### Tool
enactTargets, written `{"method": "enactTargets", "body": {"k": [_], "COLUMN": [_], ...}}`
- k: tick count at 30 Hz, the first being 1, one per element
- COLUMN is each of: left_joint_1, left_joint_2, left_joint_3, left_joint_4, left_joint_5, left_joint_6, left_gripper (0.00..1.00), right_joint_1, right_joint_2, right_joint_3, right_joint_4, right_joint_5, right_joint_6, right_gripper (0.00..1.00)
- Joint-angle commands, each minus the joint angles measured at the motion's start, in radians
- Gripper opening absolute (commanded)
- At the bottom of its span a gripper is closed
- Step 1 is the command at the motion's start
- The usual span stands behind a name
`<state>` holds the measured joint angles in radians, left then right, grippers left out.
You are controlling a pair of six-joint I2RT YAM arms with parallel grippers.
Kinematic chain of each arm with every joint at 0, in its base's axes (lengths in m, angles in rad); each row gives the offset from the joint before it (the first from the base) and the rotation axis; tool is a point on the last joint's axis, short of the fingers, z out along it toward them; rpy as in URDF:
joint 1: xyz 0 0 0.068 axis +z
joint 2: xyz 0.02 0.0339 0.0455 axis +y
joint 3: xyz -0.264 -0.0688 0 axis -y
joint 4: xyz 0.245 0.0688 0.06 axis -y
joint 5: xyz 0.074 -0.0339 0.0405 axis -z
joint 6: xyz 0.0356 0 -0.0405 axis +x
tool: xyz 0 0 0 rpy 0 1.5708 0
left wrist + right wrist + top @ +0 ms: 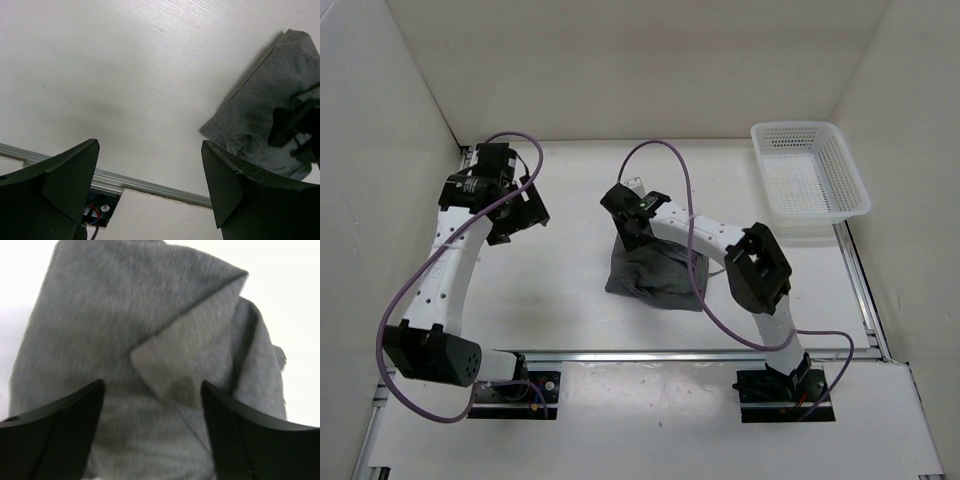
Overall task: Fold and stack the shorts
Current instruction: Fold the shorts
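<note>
Risk of snagging several layers arises because the partly folded, medium-grey soft fabric shorts (655, 275) lie mid-table (570, 290) directly beneath the right end effector (152, 405), jaws apart and empty, while the left end effector (150, 170) hovers apart over bare surface.

You can read no text, label, brand, number or sign on anything in these three views.

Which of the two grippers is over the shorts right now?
The right gripper, jaws open above the shorts; the left gripper hangs over the table beside them.
</note>
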<state>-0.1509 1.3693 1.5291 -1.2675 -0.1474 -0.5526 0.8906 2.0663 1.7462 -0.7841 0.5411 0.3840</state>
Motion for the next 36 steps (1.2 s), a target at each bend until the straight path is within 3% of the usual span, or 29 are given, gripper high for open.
{"method": "enactTargets", "body": {"k": [1, 3, 4, 7, 12, 16, 17, 18, 20, 21, 23, 25, 27, 29, 30, 32, 33, 35, 36], "left_joint_1": [0.036, 0.069, 0.080, 0.112, 0.122, 0.122, 0.108, 0.099, 0.065, 0.053, 0.011, -0.050, -0.105, -0.197, -0.231, -0.338, -0.373, -0.459, -0.481], "left_joint_2": [-0.055, -0.064, -0.064, -0.075, -0.075, -0.065, -0.065, -0.056, -0.056, -0.056, -0.056, -0.047, -0.047, -0.018, -0.003, 0.065, 0.094, 0.195, 0.230], "left_joint_3": [-0.024, -0.046, -0.046, -0.057, -0.067, -0.089, -0.099, -0.099, -0.121, -0.130, -0.164, -0.204, -0.228, -0.247, -0.247, -0.221, -0.205, -0.152, -0.132], "left_joint_4": [-0.003, -0.003, -0.003, -0.003, 0.007, 0.030, 0.039, 0.039, 0.048, 0.057, 0.083, 0.108, 0.157, 0.189, 0.215, 0.237, 0.250, 0.250, 0.250], "left_joint_5": [0.035, 0.035, 0.046, 0.055, 0.074, 0.106, 0.106, 0.106, 0.130, 0.131, 0.170, 0.180, 0.206, 0.220, 0.229, 0.229, 0.212, 0.191, 0.190], "left_joint_6": [0.049, 0.062, 0.075, 0.088, 0.097, 0.097, 0.097, 0.097, 0.097, 0.088, 0.077, 0.051, 0.027, -0.022, -0.038, -0.079, -0.089, -0.108, -0.118], "left_gripper": [0.95, 0.95, 0.95, 0.95, 0.95, 0.95, 0.95, 0.95, 0.95, 0.95, 0.93, 0.85, 0.76, 0.46, 0.33, 0.15, 0.15, 0.17, 0.24], "right_joint_1": [-0.039, -0.051, -0.064, -0.087, -0.163, -0.251, -0.272, -0.321, -0.366, -0.395, -0.395, -0.386, -0.363, -0.351, -0.341, -0.341, -0.341, -0.341, -0.341], "right_joint_2": [0.049, 0.084, 0.084, 0.040, -0.110, -0.161, -0.161, -0.161, -0.172, -0.190, -0.228, -0.268, -0.300, -0.357, -0.379, -0.458, -0.489, -0.584, -0.615], "right_joint_3": [0.091, 0.111, 0.121, 0.083, -0.042, -0.111, -0.125, -0.125, -0.134, -0.134, -0.145, -0.154, -0.180, -0.212, -0.267, -0.392, -0.439, -0.534, -0.616], "right_joint_4": [-0.024, -0.038, -0.038, -0.047, -0.021, -0.003, 0.006, 0.006, 0.006, 0.006, 0.017, 0.017, 0.017, 0.017, 0.017, 0.055, 0.068, 0.109, 0.120], "right_joint_5": [0.065, 0.065, 0.080, 0.109, 0.099, 0.070, 0.056, 0.042, -0.002, -0.039, -0.050, -0.050, -0.050, -0.084, -0.149, -0.222, -0.258, -0.363, -0.394], "right_joint_6": [-0.011, -0.001, 0.013, 0.030, 0.056, 0.056, 0.065, 0.066, 0.079, 0.079, 0.079, 0.079, 0.079, 0.093, 0.093, 0.124, 0.139, 0.180, 0.199], "right_gripper": [0.79, 0.69, 0.51, 0.17, 0.00, 0.00, 0.08, 0.23, 0.56, 0.81, 0.86, 0.84, 0.73, 0.57, 0.38, 0.26, 0.19, 0.19, 0.19]}}
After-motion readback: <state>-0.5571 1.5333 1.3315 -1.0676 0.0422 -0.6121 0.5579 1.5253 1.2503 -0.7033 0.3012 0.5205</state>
